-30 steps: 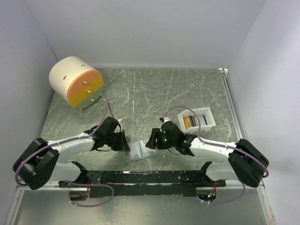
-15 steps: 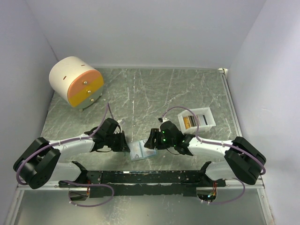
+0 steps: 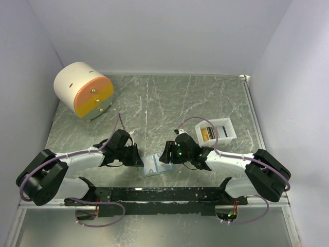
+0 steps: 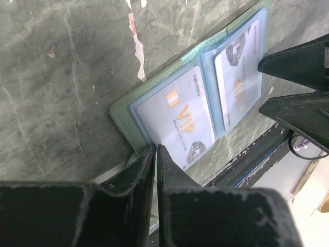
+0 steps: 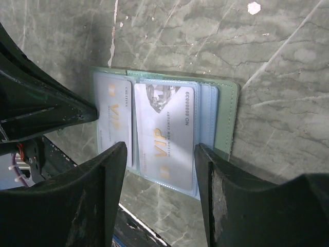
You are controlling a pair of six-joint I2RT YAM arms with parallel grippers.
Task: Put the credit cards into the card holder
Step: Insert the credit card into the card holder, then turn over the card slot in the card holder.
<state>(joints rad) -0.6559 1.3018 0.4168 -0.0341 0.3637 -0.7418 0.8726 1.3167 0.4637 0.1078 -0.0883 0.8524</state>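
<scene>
Almost nothing had changed in the last second. The sage-green folding card holder (image 3: 154,165) stayed open flat on the marbled grey-green bench (image 3: 169,103), and both arms had barely moved, so the insertion seemed to be in its slow last part. The left fingers (image 4: 136,175) were almost closed and pinched the card holder's left edge. The right fingers (image 5: 100,180) stood about half open on both sides of a pale grey VIP credit card (image 5: 167,134) lying in the right pocket; contact I could not tell. Farther away, more credit cards (image 3: 207,134) waited in the small white rectangular tray (image 3: 229,135).
</scene>
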